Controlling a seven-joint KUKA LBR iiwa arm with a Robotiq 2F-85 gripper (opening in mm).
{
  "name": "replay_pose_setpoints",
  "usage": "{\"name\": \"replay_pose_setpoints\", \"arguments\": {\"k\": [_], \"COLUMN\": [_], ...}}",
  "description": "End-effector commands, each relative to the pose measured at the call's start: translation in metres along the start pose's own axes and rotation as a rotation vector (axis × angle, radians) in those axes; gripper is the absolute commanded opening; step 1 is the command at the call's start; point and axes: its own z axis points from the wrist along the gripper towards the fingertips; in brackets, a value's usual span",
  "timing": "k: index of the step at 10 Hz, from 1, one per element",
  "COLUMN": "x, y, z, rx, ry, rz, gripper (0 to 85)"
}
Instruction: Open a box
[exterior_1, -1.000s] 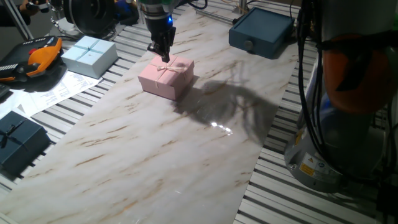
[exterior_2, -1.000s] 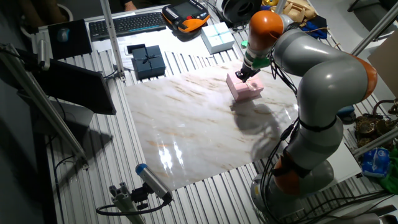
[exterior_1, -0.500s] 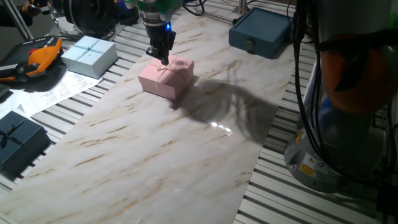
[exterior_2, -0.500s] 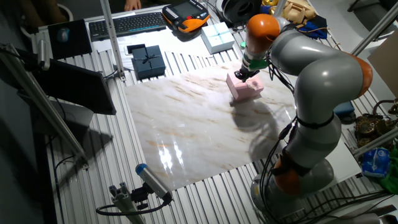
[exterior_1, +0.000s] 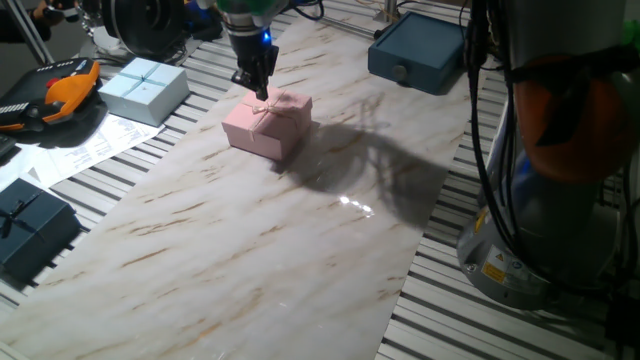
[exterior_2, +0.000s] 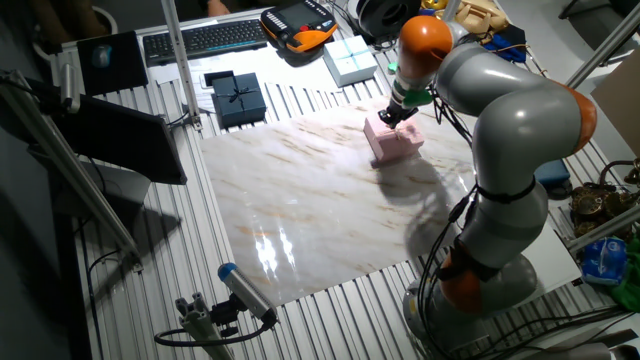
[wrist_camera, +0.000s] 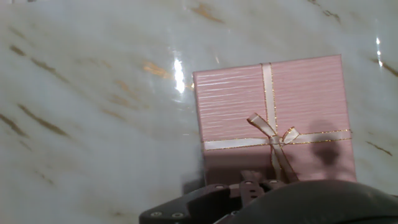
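Observation:
The pale-pink box (exterior_1: 268, 127) stands on the marble board, its lid on and a thin ribbon bow (wrist_camera: 273, 134) on top. It also shows in the other fixed view (exterior_2: 392, 143) and fills the right half of the hand view (wrist_camera: 273, 118). My gripper (exterior_1: 256, 92) hangs just above the lid's far left edge, close to the bow. Its fingers look drawn together into one narrow tip. In the other fixed view the gripper (exterior_2: 397, 115) sits at the box's far side. In the hand view only a dark finger (wrist_camera: 249, 186) shows at the bottom edge, by the bow's tails.
A light blue gift box (exterior_1: 146, 88) and an orange-black handset (exterior_1: 62, 95) lie at the left on the slatted table. A dark blue box (exterior_1: 30, 232) sits front left, a dark blue case (exterior_1: 420, 50) at the back. The arm's base (exterior_1: 560, 180) stands right.
My gripper has shifted slightly left and away over the lid, from above the bow toward the lid's far left edge. The box has stayed in place with its lid on.

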Motion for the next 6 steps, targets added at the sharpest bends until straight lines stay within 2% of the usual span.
{"name": "replay_pose_setpoints", "arguments": {"k": [1,2,4,5,6], "x": [0.0,0.0,0.0,0.0,0.0], "y": [0.0002,0.0002,0.0002,0.0002,0.0002], "z": [0.0,0.0,0.0,0.0,0.0], "rx": [-0.016,-0.025,-0.02,-0.011,0.012], "ry": [0.0,0.017,0.045,0.059,0.053], "rz": [-0.011,-0.014,0.005,0.025,0.028], "gripper": [0.0,0.0,0.0,0.0,0.0]}}
